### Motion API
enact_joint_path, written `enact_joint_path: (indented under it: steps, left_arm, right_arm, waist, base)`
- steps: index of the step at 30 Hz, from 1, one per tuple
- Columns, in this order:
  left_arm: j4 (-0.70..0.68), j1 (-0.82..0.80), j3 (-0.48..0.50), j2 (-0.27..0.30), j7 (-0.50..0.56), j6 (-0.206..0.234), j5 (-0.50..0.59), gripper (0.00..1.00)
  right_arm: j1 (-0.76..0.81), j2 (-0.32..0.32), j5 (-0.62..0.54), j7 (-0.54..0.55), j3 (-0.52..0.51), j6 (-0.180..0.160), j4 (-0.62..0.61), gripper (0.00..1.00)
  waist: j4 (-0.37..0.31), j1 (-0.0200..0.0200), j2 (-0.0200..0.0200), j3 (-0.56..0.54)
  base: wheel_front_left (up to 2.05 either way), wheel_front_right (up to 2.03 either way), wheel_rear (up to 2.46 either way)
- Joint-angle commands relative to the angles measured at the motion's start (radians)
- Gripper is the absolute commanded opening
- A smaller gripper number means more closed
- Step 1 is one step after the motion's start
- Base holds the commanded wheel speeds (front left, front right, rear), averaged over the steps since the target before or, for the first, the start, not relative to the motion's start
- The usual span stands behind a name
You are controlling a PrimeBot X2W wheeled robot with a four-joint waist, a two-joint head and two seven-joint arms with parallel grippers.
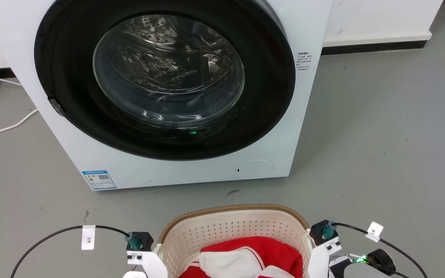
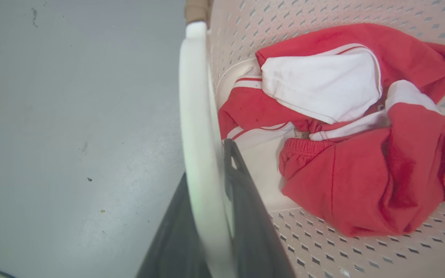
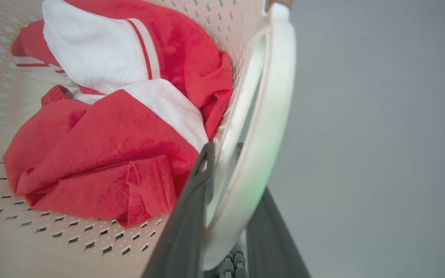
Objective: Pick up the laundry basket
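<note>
1. Plainly, the left gripper [image 2: 207,166] is closed around the left handle [image 2: 195,96] of the laundry basket [image 1: 230,226], with one dark finger seen on each side of the white bar. The right gripper [image 3: 238,166] is clamped the same way on the right handle [image 3: 276,77].
2. The laundry basket is found between the two grippers, low in the head view and near the front of the washer [image 1: 303,116]. Whether its base is resting on the floor [image 1: 381,154] cannot be told.
3. The basket is judged light and fairly stiff, being thin perforated plastic under a brown woven-look rim [image 1: 238,208]. Some flex in the walls and handles is to be expected under load. The handles look smooth, so sliding within the fingers is a risk if one side is raised ahead of the other.
4. Red and white clothes [image 2: 361,173] are heaped inside. Little weight is thought to be added by them, but the soft pile may slump to one side if the basket is tipped.
5. The middle of each handle is considered the right place to hold, with both sides raised level.
6. The floor is grey and smooth, and a few dark specks are seen on it. A white cable [image 1: 6,127] lies on it to the washer's left, well apart from the basket. A pale wall [image 1: 377,19] with dark skirting stands behind on the right.
</note>
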Motion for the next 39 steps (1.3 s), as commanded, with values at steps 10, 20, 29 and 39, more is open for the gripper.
enact_joint_path:
  steps: [10, 20, 29, 39]
  left_arm:
    - [-0.003, -0.015, -0.024, -0.001, -0.012, -0.012, -0.020, 0.00]
    - [-0.001, -0.016, -0.045, 0.002, -0.012, -0.012, -0.038, 0.00]
    - [0.001, -0.018, -0.061, 0.002, -0.013, -0.012, -0.054, 0.00]
    - [0.002, -0.022, -0.077, 0.002, -0.016, -0.012, -0.071, 0.00]
  right_arm:
    - [-0.012, 0.003, 0.021, -0.008, 0.029, 0.003, -0.001, 0.00]
    - [-0.013, 0.003, 0.042, -0.006, 0.049, 0.003, 0.000, 0.00]
    - [-0.016, 0.000, 0.055, -0.010, 0.066, 0.003, 0.001, 0.00]
    - [-0.019, -0.001, 0.067, -0.009, 0.080, 0.003, 0.002, 0.00]
  waist:
    - [0.001, 0.0000, -0.0001, 0.001]
    - [-0.004, 0.0000, -0.0001, 0.000]
    - [-0.005, 0.0000, -0.0001, 0.001]
    - [-0.003, 0.0000, -0.0001, 0.003]
  base:
    - [0.00, 0.00, 0.00]
    - [0.00, 0.00, 0.00]
    - [0.00, 0.00, 0.00]
    - [0.00, 0.00, 0.00]
